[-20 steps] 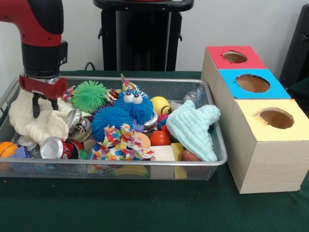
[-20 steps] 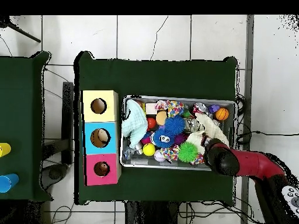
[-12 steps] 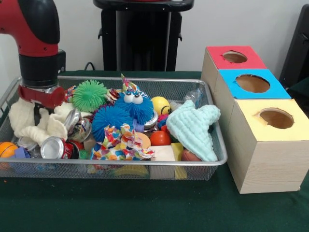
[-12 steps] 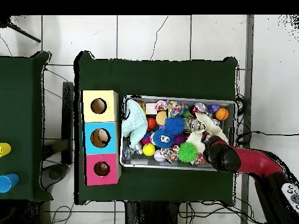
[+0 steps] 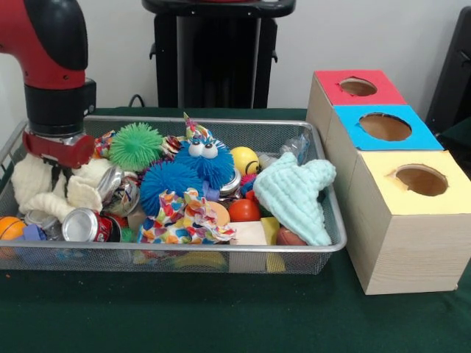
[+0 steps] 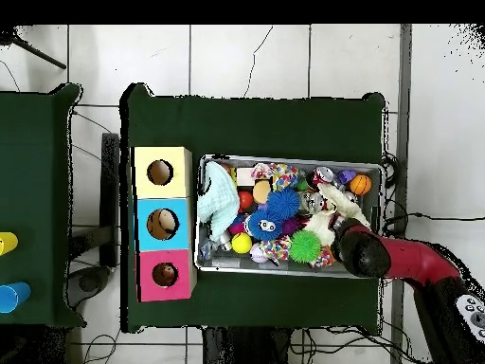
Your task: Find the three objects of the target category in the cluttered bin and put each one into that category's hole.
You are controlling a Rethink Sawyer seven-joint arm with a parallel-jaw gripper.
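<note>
A wire mesh bin holds a jumble of toys, cans and cloths. My gripper is down in its left end, shut on a cream cloth that lies in folds around the fingers. In the overhead view the gripper's tip is hidden under the arm, and the cream cloth lies at the bin's right end. A mint cloth is draped over the right end, and a multicoloured patterned cloth lies at the front. Three wooden boxes stand to the right, with a red hole, a blue hole and a yellow hole.
Beside the gripper are a green spiky ball, a crushed can and an orange ball. A blue fuzzy monster, a blue spiky ball and a yellow ball fill the middle. Green cloth covers the table.
The gripper has shifted slightly left and sunk into the cream cloth. The cloth, bunched up before, now lies in folds around the fingers.
</note>
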